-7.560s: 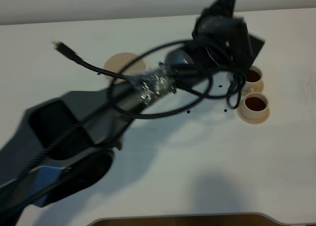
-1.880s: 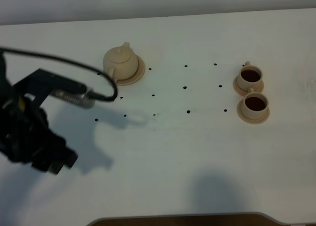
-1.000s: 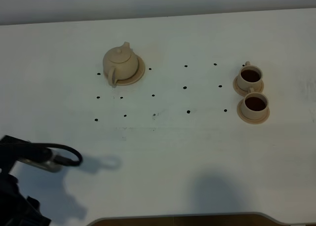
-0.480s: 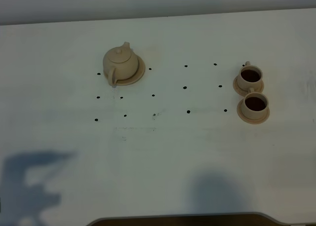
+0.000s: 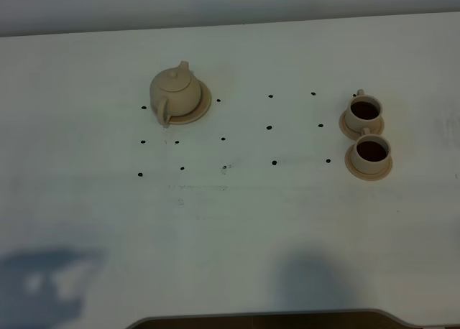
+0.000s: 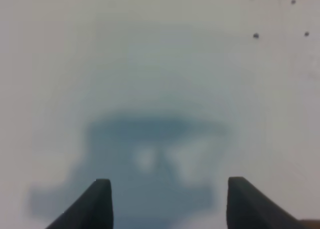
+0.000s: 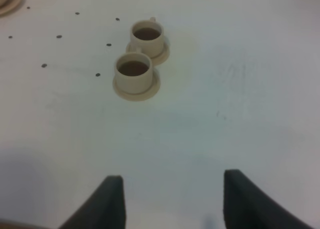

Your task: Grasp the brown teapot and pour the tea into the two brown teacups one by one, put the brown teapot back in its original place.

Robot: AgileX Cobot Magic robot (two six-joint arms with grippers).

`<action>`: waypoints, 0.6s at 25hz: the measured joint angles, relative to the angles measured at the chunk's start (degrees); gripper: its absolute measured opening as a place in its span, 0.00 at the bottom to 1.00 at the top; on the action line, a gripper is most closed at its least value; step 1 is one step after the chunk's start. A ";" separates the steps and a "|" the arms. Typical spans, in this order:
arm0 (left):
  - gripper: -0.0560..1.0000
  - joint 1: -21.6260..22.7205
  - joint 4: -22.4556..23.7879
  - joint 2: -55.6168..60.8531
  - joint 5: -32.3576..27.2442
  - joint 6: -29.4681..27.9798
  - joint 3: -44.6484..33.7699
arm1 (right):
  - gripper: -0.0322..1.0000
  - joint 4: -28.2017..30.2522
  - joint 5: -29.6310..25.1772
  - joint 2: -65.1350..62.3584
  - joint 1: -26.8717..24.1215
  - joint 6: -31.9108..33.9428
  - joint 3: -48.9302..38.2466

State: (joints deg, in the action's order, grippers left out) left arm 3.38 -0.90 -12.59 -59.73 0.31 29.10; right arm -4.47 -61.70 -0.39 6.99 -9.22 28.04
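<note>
While both grippers, left (image 6: 165, 201) and right (image 7: 170, 199), gape wide and empty, brown teapot (image 5: 175, 92) on saucer (image 5: 204, 103), two teacups (image 5: 364, 111) (image 5: 371, 154) filled with tea (image 5: 372, 151).

We see the teapot (image 5: 175, 92) sitting on its saucer (image 5: 203, 103) at the worktop's (image 5: 237, 221) rear left. Well apart, on the right, two teacups (image 5: 364, 113) (image 5: 370, 154) stand on saucers, one just behind the other, tea (image 5: 372, 150) in both.
</note>
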 joint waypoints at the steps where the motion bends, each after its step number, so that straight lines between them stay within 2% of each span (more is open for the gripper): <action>1: 0.55 0.00 0.00 0.85 -0.02 0.00 0.00 | 0.45 0.00 0.00 0.00 0.00 0.00 0.00; 15: 0.55 0.10 0.00 12.91 -0.14 0.57 -0.02 | 0.45 0.00 0.00 0.00 0.00 0.00 0.00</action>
State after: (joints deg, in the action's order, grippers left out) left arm 3.49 -0.90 0.32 -59.87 0.88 29.08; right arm -4.47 -61.70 -0.39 6.99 -9.22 28.04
